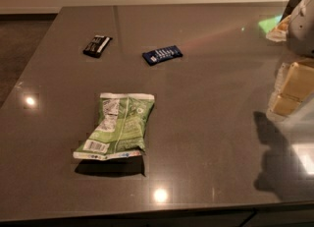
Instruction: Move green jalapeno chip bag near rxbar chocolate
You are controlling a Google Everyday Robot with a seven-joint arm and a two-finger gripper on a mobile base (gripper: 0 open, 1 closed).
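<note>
The green jalapeno chip bag lies flat on the dark table, near the front left, back side up. The rxbar chocolate, a small black bar with white lettering, lies at the far left, well beyond the bag. My gripper hangs at the right edge of the view, above the table, far to the right of the bag and holding nothing that I can see. Its arm reaches in from the upper right.
A dark-blue bar with white print lies to the right of the rxbar, beyond the bag. The gripper's shadow falls on the table's front right. The table's front edge runs along the bottom of the view. Floor shows at the far left.
</note>
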